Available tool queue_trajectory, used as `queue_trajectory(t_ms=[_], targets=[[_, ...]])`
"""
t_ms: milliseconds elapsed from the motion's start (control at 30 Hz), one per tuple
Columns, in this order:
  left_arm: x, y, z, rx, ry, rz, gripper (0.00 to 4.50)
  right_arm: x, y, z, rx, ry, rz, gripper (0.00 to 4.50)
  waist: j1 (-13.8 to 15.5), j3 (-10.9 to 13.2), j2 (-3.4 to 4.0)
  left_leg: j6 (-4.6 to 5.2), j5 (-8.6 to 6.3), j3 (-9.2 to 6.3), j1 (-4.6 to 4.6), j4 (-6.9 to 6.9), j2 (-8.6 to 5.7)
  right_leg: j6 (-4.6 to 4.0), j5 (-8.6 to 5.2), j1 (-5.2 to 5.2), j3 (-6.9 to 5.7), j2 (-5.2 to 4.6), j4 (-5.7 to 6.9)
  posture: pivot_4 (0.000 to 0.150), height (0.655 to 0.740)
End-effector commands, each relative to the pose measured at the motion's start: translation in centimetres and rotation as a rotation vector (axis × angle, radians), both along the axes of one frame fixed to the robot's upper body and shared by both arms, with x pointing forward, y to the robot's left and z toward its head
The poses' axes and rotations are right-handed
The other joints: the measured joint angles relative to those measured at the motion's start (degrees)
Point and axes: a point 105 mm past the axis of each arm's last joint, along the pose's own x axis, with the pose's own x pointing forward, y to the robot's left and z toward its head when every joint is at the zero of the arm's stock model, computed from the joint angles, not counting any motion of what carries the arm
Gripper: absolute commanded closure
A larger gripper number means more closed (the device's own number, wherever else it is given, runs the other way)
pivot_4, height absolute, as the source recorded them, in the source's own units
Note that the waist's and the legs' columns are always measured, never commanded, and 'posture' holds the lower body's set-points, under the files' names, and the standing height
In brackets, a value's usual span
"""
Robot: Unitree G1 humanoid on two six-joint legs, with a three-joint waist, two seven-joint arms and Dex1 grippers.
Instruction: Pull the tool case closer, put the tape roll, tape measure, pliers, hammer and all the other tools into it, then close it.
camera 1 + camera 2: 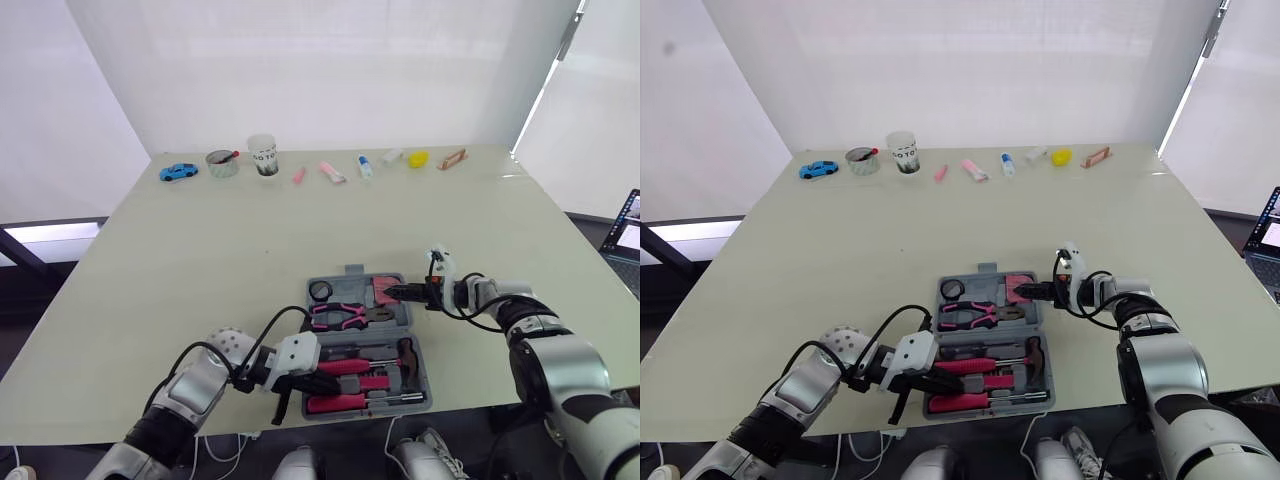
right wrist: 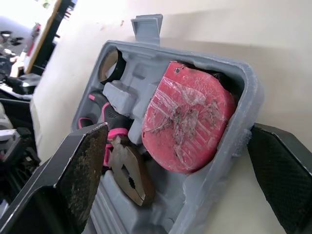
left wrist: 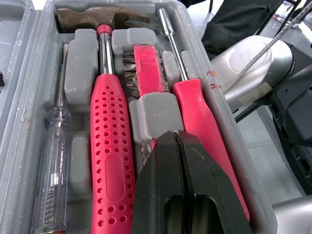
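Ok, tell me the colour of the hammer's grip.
The perforated hammer grip is red, best in left wrist view.

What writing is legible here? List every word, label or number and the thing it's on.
None can be read for certain.
The white cup: dark band with lettering, too small to read.
The red tape measure: scuffed face, no legible print.
The laptop screen: too small to read.

Tool case (image 3: pixel 43 58) looked matt grey plastic; hammer (image 3: pixel 109 146) showed dull metal head, glossy red grip; tape measure (image 2: pixel 187 122) perhaps scuffed.
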Motion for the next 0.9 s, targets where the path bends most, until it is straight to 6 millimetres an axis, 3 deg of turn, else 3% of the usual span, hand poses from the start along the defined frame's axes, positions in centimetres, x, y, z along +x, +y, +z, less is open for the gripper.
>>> queue_trajectory(t_ms=[33,533,733,900], targets=[[-1.1,0.7,-2.4,0.082,0.072,0.028,4.5,0.2,1.7,2.1,0.076,-0.055,0.078,0.01,-0.02,0.0,0.0,0.0,0.0,0.0,0.0,0.0,0.0,0.0,0.0,0.0,0.0,0.0,0.0,0.15,0.74],[-0.9,0.7,-2.2,0.06,0.073,0.043,4.5,-0.4,2.1,5.3,0.197,-0.147,0.219,0.01,0.08,0.0,0.02,0.0,0.0,0.0,0.01,-0.01,0.0,0.0,0.0,0.0,-0.01,0.0,0.0,0.15,0.74],[-0.5,0.0,0.7,-0.12,0.085,0.08,4.5,-1.6,1.3,6.9,0.239,-0.169,0.357,0.01,0.04,0.07,0.11,0.0,0.0,0.0,-0.03,0.0,0.0,0.0,0.0,-0.02,-0.01,0.0,0.0,0.15,0.74],[-0.6,0.6,3.3,-0.251,0.134,0.151,4.5,-2.3,1.0,8.2,0.265,-0.19,0.396,0.01,-0.01,0.14,0.15,0.0,0.0,-0.06,-0.2,0.0,0.03,-0.01,0.0,-0.2,-0.06,0.02,0.05,0.15,0.74]])
